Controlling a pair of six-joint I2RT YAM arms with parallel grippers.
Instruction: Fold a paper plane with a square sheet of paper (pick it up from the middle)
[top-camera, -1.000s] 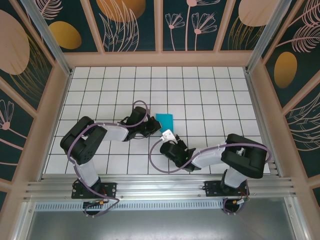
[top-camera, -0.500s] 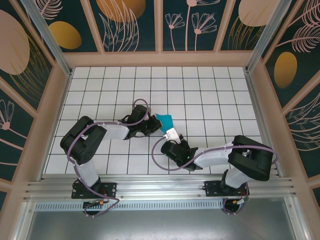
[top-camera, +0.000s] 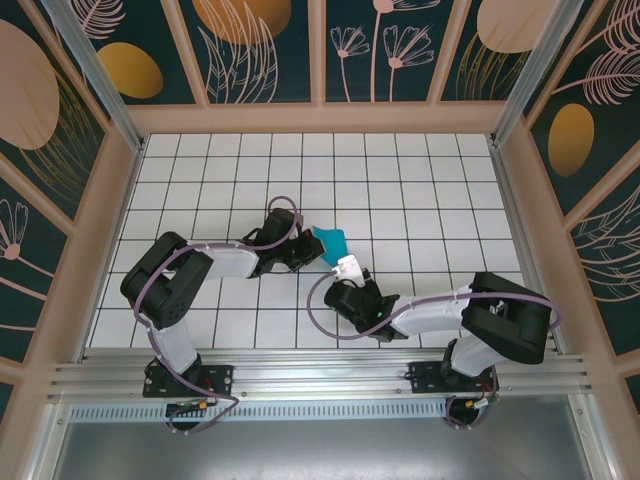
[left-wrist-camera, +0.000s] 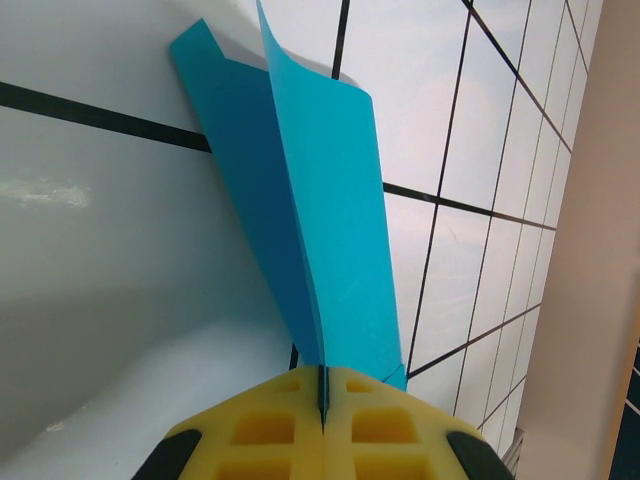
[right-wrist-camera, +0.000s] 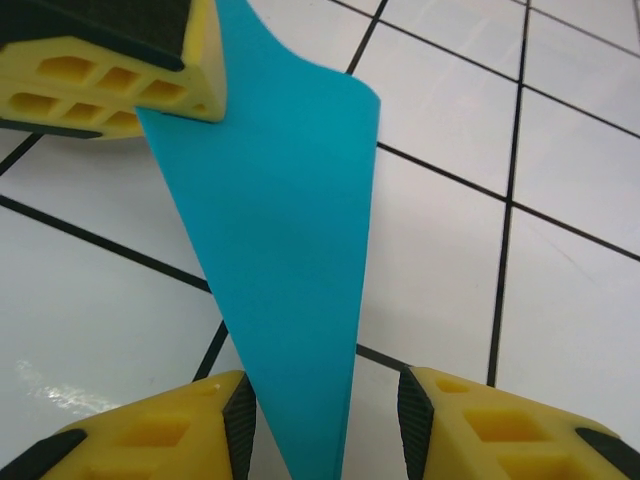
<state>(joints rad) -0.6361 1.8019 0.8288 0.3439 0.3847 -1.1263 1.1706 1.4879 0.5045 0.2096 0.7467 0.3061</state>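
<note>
The square sheet of paper (top-camera: 331, 243) is teal-blue, folded into a narrow creased shape, and lifted off the white tiled table (top-camera: 420, 190) near its middle. My left gripper (top-camera: 308, 252) is shut on one end of it. In the left wrist view the yellow pads (left-wrist-camera: 270, 430) pinch the paper's crease (left-wrist-camera: 320, 200), and two layers fan upward from my left gripper (left-wrist-camera: 323, 400). My right gripper (right-wrist-camera: 325, 420) stands open astride the paper's tapering end (right-wrist-camera: 280, 230), and the paper lies close to its left pad. In the right wrist view the left gripper's fingers (right-wrist-camera: 110, 70) show at top left.
Both arms meet at the table's middle, with my right gripper (top-camera: 345, 268) just below the paper. Wooden-framed patterned walls (top-camera: 320, 110) close off the back and both sides. An aluminium rail (top-camera: 320, 375) runs along the near edge.
The paper looked roughly rectangular from above a second ago. It was already raised in my left gripper, and now looks tapered. My right arm has moved slightly right, its open jaws still around the paper's end.
</note>
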